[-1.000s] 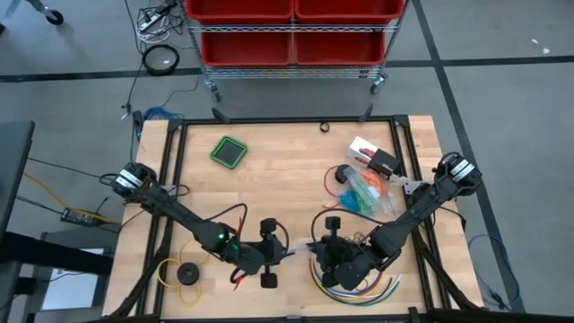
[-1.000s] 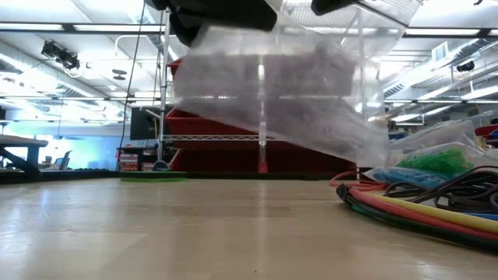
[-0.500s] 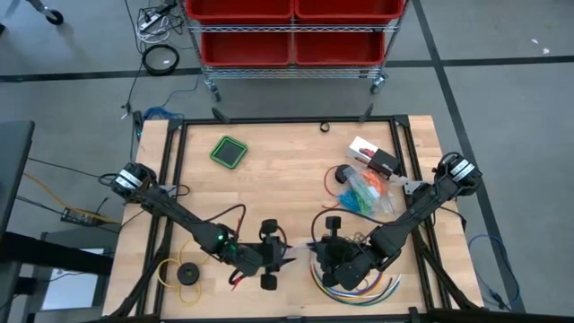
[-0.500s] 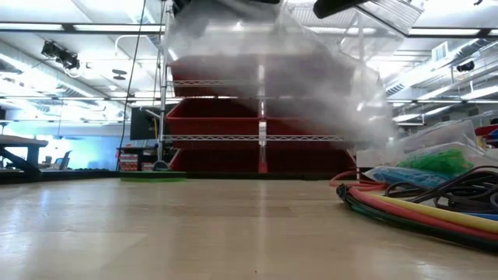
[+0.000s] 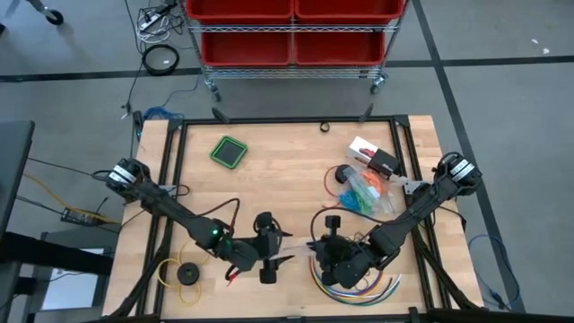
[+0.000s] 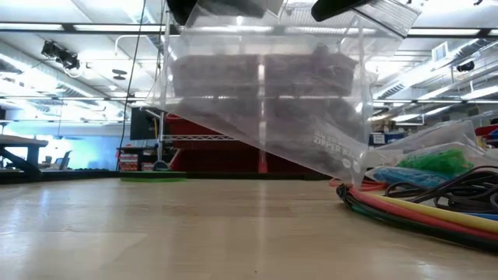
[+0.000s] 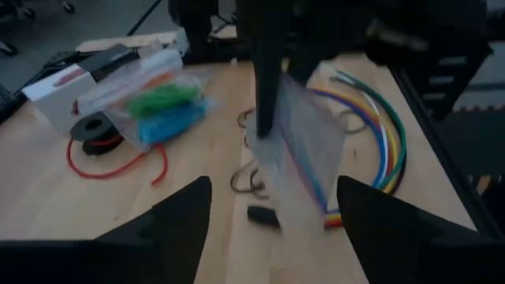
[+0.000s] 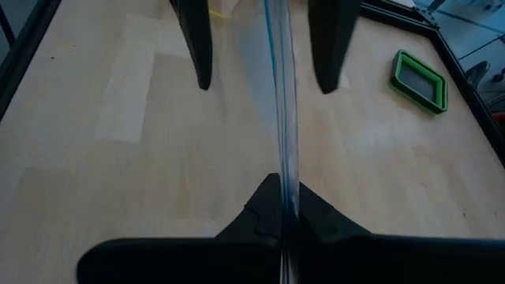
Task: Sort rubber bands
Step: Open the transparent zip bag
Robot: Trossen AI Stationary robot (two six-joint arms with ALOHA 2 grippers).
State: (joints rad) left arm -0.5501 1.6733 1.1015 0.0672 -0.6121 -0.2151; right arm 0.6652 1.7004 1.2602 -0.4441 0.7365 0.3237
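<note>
Rubber bands (image 7: pixel 162 106) — green, blue and orange bunches bagged near the table's right side, beside the white box (image 5: pixel 369 154). Light, soft and springy, they likely slip singly; pinching a whole bunch should hold better. Right gripper (image 8: pixel 282 207) is clamped on the edge of a clear plastic bag (image 6: pixel 264 101) hanging mid-table; left gripper (image 7: pixel 272 197) stands spread, facing it — holding nothing.

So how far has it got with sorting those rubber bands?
Barely begun. The green, blue and orange rubber bands lie bagged together, unsorted. In hand: the right gripper pinches an empty clear zip bag above the table, while the left gripper fingers stand open around it. All the sorting remains.
</note>
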